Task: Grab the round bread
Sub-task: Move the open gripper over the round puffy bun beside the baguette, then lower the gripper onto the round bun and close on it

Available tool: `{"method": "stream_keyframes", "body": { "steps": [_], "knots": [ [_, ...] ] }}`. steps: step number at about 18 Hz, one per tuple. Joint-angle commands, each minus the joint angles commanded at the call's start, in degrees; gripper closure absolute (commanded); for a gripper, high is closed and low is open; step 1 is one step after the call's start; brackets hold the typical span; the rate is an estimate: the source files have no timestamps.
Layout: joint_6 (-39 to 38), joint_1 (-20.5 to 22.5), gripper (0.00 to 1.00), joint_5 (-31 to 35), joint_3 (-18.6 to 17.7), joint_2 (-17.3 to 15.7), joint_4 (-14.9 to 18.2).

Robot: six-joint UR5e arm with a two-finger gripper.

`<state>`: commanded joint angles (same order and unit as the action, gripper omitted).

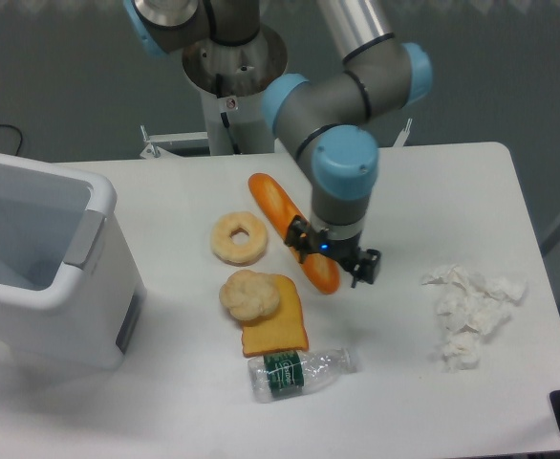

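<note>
While round bread (249, 295) is lying at centre of frame, overlapping toast slice (278, 331) on table (452, 191), pincer (330, 263) is hanging right of it over baguette (282, 222); pincer state impossible to tell.

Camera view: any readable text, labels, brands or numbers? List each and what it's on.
No text is readable.
Water bottle, lying on its side: its dark green label has pale print, too blurred to read.
Robot base column: a small red-and-white sticker, too small to read.
Round bread, bagel, toast slice: no markings.
</note>
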<state>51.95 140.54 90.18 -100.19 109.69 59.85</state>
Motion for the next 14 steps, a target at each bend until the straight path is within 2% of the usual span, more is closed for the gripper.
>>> {"method": "stream_keyframes", "body": {
  "steps": [3,8,10,13,14],
  "knots": [
    [-2.7,-1.5,0.0,-0.3,-1.3,0.6,0.0],
    [-5.7,-3.6,0.0,-1.0,-1.0,5.3,-0.5],
    [-6.5,-3.8,0.0,-4.5,-0.8,5.8,-0.4],
    [-7.4,-3.8,0.0,-5.5,-0.7,6.0,-0.4],
    [-7.4,-3.8,0.05,-5.5,-0.7,6.2,-0.5]
  ]
}}
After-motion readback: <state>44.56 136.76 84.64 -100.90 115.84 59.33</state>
